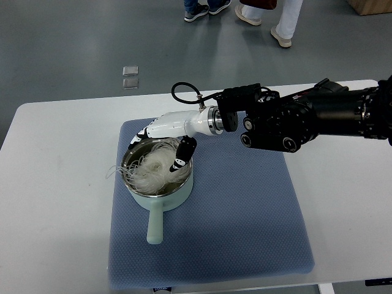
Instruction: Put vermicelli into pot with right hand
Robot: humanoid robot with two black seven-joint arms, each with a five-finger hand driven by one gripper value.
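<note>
Reaching in from the right edge, the black right arm ends in a white right hand [168, 138] poised over the far rim of the pale green pot [158, 184]. Its fingers [182, 156] are released, hanging loosely spread into the pot's mouth and grasping nothing. The vermicelli [150, 169] lies coiled inside the pot, with a few strands trailing over the left rim. The pot sits on a blue mat [245, 208] atop the white desk [55, 184], its handle pointing toward the near edge. People's feet [245, 13] show on the floor beyond.
</note>
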